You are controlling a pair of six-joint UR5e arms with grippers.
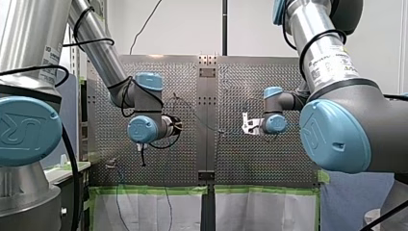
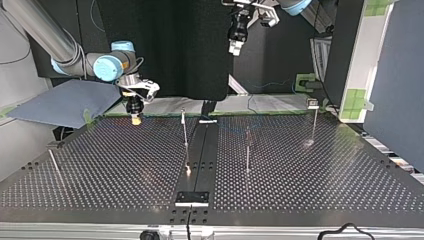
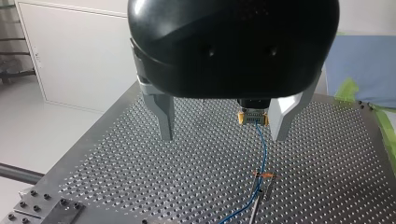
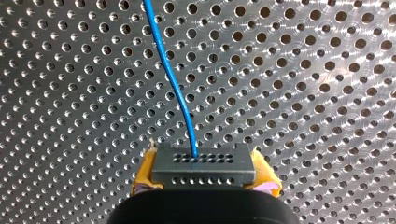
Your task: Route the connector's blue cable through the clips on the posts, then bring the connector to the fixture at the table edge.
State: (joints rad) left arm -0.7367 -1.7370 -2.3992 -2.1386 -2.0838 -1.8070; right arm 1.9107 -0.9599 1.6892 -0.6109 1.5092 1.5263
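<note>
My right gripper (image 4: 204, 186) is shut on the dark grey connector (image 4: 203, 165), which sits between its yellow pads (image 4: 144, 175). The blue cable (image 4: 170, 70) leaves the connector's face and runs ahead over the perforated plate. In the left wrist view the same connector (image 3: 252, 117) hangs beyond my left gripper (image 3: 224, 133), whose metal fingers (image 3: 166, 116) stand open and empty. From there the cable (image 3: 262, 149) drops to a clip on a post (image 3: 264, 176). In the top view my right gripper (image 2: 135, 118) is low at the far left, and my left gripper (image 2: 236, 46) is high above the table.
Thin posts stand on the table: one near the middle (image 2: 185, 131), one to its right (image 2: 247, 152), one at the far right (image 2: 314, 122), one at the left edge (image 2: 54, 162). A small black fixture (image 2: 192, 198) lies on the centre strip near the front edge.
</note>
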